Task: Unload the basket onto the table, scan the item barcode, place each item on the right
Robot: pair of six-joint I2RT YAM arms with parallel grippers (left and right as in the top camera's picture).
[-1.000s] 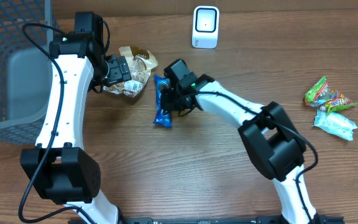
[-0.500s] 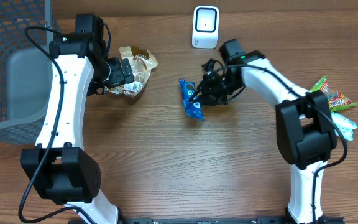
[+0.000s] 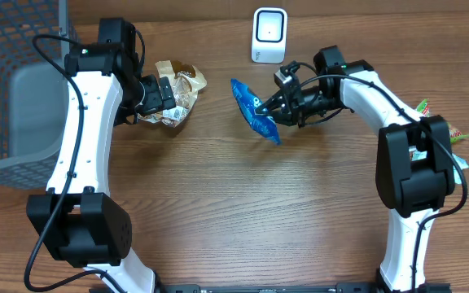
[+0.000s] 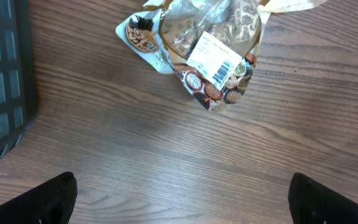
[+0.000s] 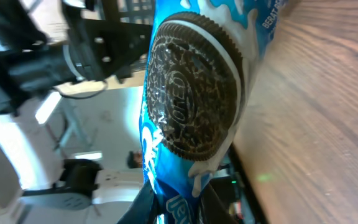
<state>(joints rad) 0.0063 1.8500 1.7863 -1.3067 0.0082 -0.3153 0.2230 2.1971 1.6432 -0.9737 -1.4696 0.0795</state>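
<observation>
The right gripper (image 3: 277,106) pinches the blue cookie pack (image 3: 255,112), which slants just below the white scanner (image 3: 269,35); the left gripper (image 3: 155,96), fingers wide apart, is farther away

blue packet (image 5: 154,155), centre of right-wrist frame: cookie picture (image 5: 194,93) embossed OREO | same packet, upper right edge: small white lettering, too blurred to read | clear snack bag (image 4: 185,31), upper centre of left-wrist frame: white barcode sticker (image 4: 214,57), print too small to read

A plastic basket (image 3: 5,37) sits at nine o'clock on the wooden table (image 3: 218,212) — snack bag (image 3: 184,88) at eleven, candy packets (image 3: 422,105) at three.
</observation>
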